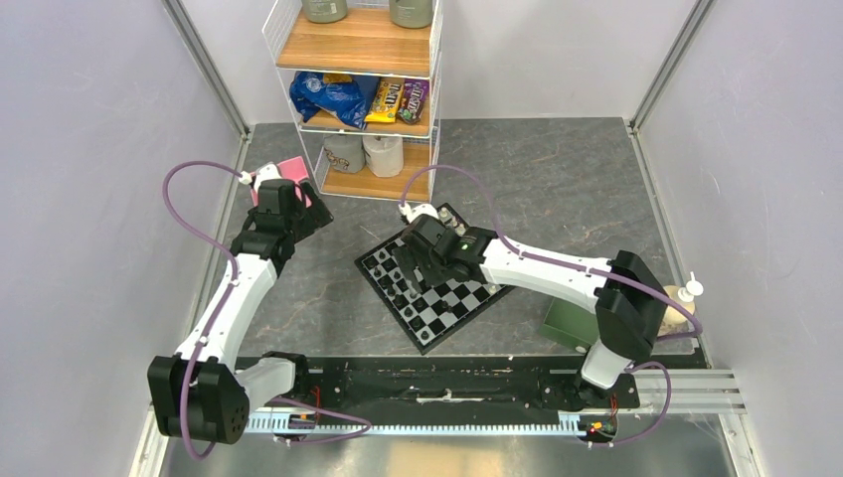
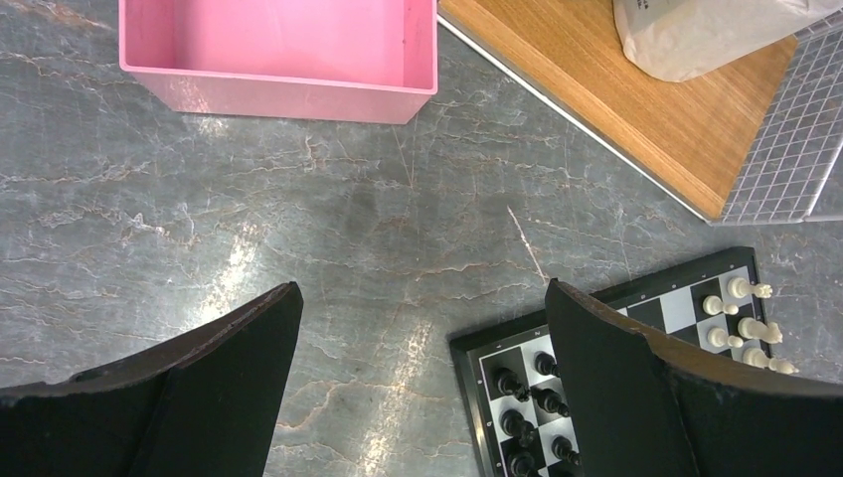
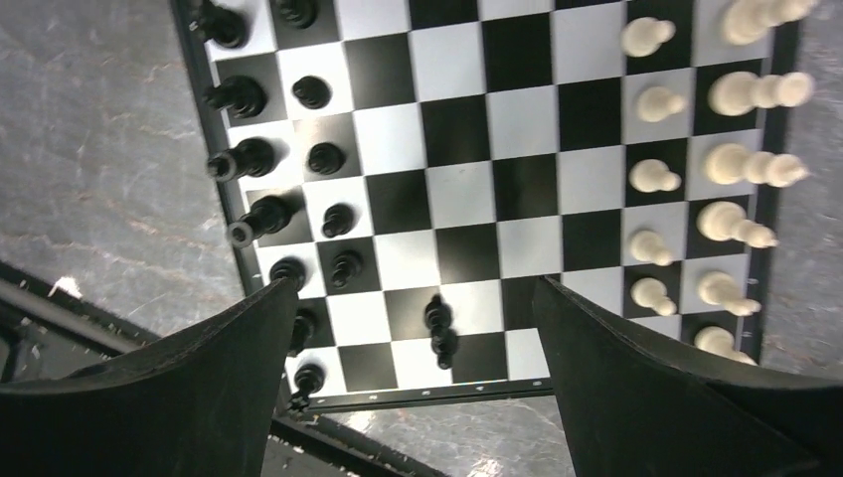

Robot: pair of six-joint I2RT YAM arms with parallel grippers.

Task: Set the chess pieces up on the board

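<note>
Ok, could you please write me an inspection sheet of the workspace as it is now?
Surface: grey marbled table; no spill seen.
Job's things: board lies skewed; black pieces in two rows along one side, cream pieces along the opposite side; stray black piece apart from its rows, posture unclear.
Clutter: pink box, empty where visible; green tray by the right arm's base.
Grippers: left gripper, jaws wide apart, empty, over bare table; right gripper, jaws wide apart, empty, over the board.
Cables: purple cables loop off both arms; no snag seen.
Surroundings: wire shelf rack holding snack bags; grey walls.
</note>
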